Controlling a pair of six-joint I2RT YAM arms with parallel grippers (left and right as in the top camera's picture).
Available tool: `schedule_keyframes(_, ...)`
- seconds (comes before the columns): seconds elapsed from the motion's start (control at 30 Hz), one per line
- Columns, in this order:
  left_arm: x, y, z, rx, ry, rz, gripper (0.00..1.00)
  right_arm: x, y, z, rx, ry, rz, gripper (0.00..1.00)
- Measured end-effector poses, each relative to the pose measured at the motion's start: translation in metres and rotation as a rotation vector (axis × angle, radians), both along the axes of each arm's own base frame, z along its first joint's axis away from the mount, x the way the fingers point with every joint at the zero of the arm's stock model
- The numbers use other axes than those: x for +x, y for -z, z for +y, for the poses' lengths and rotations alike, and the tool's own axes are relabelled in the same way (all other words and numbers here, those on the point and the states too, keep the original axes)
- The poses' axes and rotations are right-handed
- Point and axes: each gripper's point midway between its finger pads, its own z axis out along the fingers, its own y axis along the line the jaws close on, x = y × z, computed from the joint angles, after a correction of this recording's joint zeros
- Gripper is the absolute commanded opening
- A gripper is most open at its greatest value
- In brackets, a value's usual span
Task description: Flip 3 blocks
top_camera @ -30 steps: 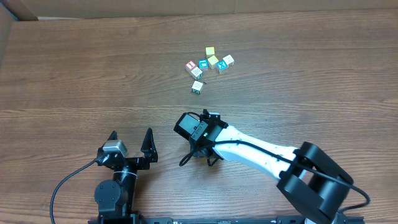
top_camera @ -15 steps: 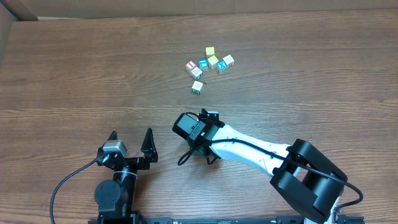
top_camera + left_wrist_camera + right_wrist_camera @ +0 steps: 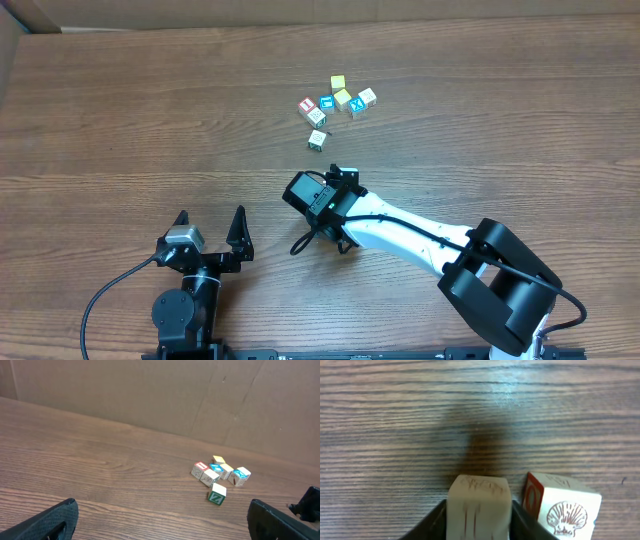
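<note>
Left pincer [image 3: 210, 216] sits at the near edge of the counter [image 3: 120, 120], its fingers spread wide with nothing between them. In its own wrist view the two dark fingertips [image 3: 47, 522] stand at opposite lower corners.

Farther in, near mid-counter, the right pincer [image 3: 479, 512] is closed narrowly on a pale block [image 3: 479, 494], with a dark finger pressed to each side. The block's top face carries faint brownish marks that cannot be read. Whether it rests on the wood or is lifted off it cannot be told. Just beside it, past one finger, stands a shell block [image 3: 565, 507]. Its cream face has a scallop shell drawn in brown outline, and its side face shows part of a red letter that is too cut off to read.

Beyond these, a Z block [image 3: 216, 494] stands alone, showing a white "Z" on green. Just behind it is a tight cluster:
- a red-framed cube [image 3: 200, 466];
- two yellow-topped cubes [image 3: 340, 90];
- a blue cube [image 3: 356, 108] printed with a white "X".

A brown cardboard wall [image 3: 150, 395] rises at the counter's far edge.
</note>
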Motion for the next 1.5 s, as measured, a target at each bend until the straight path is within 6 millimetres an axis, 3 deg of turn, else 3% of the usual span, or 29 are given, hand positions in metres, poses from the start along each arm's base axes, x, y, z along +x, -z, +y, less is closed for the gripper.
schedule_keyframes(0.27,0.000,0.000,0.000,0.000,0.000,0.000,1.00,0.001,-0.006,0.005,0.004,-0.042,0.008,0.57)
schedule_keyframes(0.5,0.000,0.000,0.000,0.000,0.000,0.000,1.00,0.017,-0.053,0.024,0.025,-0.102,-0.019,0.61)
schedule_keyframes(0.63,0.000,0.000,0.000,0.000,0.000,0.000,1.00,0.030,-0.071,0.013,0.031,-0.075,0.005,0.67)
schedule_keyframes(0.7,0.000,0.000,0.000,0.000,0.000,0.000,1.00,0.036,-0.070,-0.004,0.028,-0.035,0.044,0.63)
schedule_keyframes(0.77,0.000,0.000,0.000,0.000,0.000,0.000,1.00,0.044,-0.068,-0.025,0.034,0.020,0.094,0.51)
schedule_keyframes(0.8,0.000,0.000,0.000,0.000,0.000,0.000,1.00,0.047,-0.067,-0.033,0.042,0.047,0.113,0.43)
schedule_keyframes(0.9,0.000,0.000,0.000,0.000,0.000,0.000,1.00,0.058,-0.061,-0.065,0.059,0.134,0.171,0.06)
schedule_keyframes(1.03,0.000,0.000,0.000,0.000,0.000,0.000,1.00,0.054,-0.041,-0.095,0.091,0.228,0.265,0.04)
schedule_keyframes(1.17,0.000,0.000,0.000,0.000,0.000,0.000,1.00,0.038,-0.016,-0.104,0.114,0.256,0.342,0.04)
schedule_keyframes(1.3,0.000,0.000,0.000,0.000,0.000,0.000,1.00,0.014,0.005,-0.096,0.148,0.235,0.407,0.04)
schedule_keyframes(1.5,0.000,0.000,0.000,0.000,0.000,0.000,1.00,0.002,0.007,-0.073,0.175,0.169,0.419,0.04)
